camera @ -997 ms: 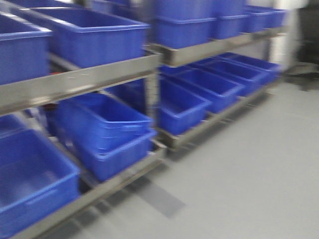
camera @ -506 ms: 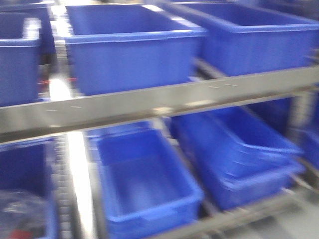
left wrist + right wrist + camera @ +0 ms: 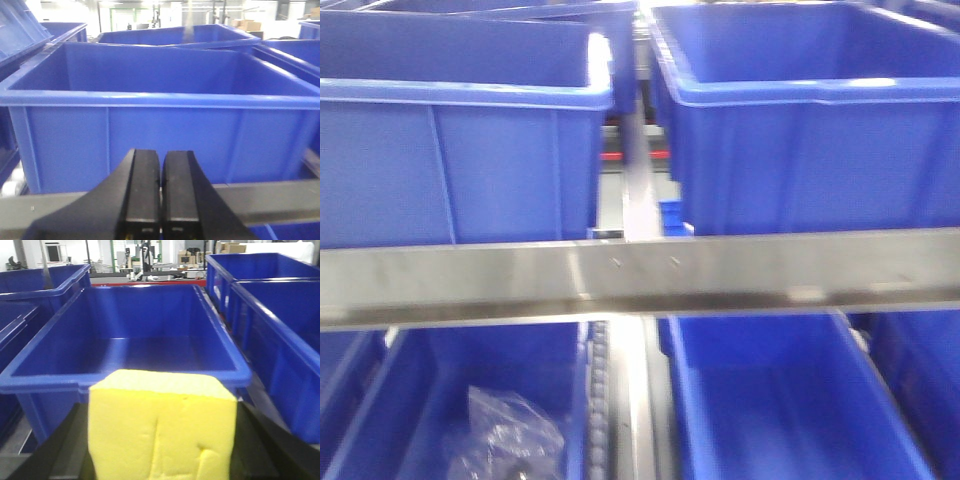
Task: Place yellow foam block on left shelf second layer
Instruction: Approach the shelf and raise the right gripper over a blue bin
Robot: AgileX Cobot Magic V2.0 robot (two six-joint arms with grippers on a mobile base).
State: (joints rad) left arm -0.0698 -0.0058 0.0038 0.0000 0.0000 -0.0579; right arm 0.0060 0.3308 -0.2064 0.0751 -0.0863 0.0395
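Wrist views only. The left gripper point(image 3: 160, 165) has its black fingers point(image 3: 142, 190) pressed flat together with nothing between them. It points forward toward the far side, low and centred in its view.

The right gripper point(image 3: 162, 435) is clamped across the block point(image 3: 162, 425). Its dark fingers point(image 3: 60, 445) show at the block's left and right flanks, touching it. It also points forward.

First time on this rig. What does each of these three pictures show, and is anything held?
It is a mobile robot with two arms. The front view faces a steel shelf rail with blue bins above and below; one lower bin holds a plastic bag. The left wrist view shows the left gripper, shut and empty, facing a blue bin. The right wrist view shows the right gripper holding the yellow foam block before an empty bin.
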